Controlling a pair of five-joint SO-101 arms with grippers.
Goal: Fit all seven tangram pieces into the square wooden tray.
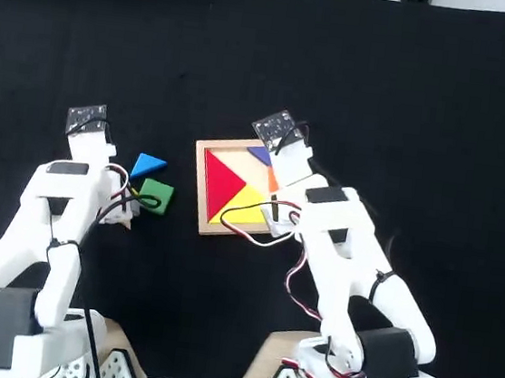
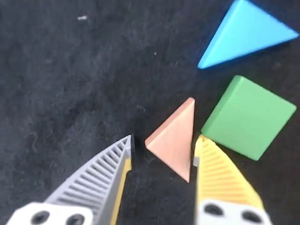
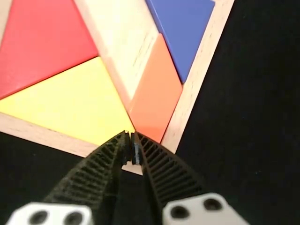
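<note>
The square wooden tray [image 1: 200, 183] holds a red triangle [image 1: 221, 184], a yellow triangle [image 1: 245, 210], a blue piece [image 1: 259, 153] and an orange piece [image 1: 273, 180]. My right gripper [image 3: 130, 140] is shut with nothing in it, its tips over the tray rim [image 3: 197, 89] where the yellow triangle [image 3: 75, 101] and orange piece [image 3: 157, 96] meet. My left gripper [image 2: 164, 140] is open, low over the cloth, its fingers on either side of a small pink triangle [image 2: 173, 138]. A green square [image 2: 248, 117] touches the yellow fingertip [image 2: 201, 143]. A light blue triangle [image 2: 243, 33] lies beyond.
Black cloth covers the table. The light blue triangle [image 1: 149, 164] and green square [image 1: 155, 195] lie left of the tray, close to the left arm [image 1: 70, 186]. The right arm [image 1: 331, 216] hangs over the tray's right side. Bare wood [image 3: 124, 37] shows in the tray's middle.
</note>
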